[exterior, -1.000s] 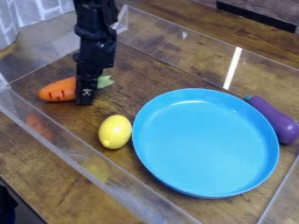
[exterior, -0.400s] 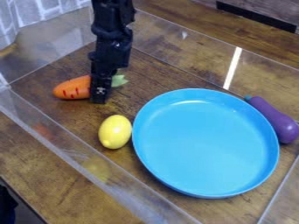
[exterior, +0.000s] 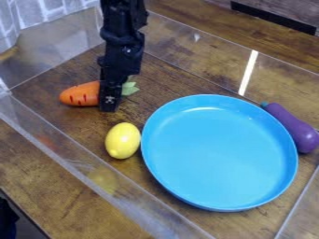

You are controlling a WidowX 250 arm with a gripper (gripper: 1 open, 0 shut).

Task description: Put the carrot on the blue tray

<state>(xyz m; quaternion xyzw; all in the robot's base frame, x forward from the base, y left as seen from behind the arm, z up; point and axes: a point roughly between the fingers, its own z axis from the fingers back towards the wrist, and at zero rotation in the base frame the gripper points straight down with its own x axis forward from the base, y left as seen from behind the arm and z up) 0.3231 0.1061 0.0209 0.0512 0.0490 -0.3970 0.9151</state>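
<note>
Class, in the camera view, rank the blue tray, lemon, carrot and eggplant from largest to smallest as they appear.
1. blue tray
2. eggplant, partly cut off at the edge
3. carrot, partly hidden, and lemon: too alike to rank

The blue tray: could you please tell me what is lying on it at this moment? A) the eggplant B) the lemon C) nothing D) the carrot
C: the blue tray is bare; the carrot, lemon and eggplant all lie outside its rim.

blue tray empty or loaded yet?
Empty. The blue tray shows only bare surface; the carrot lies on the table left of it, at the tool.
</note>
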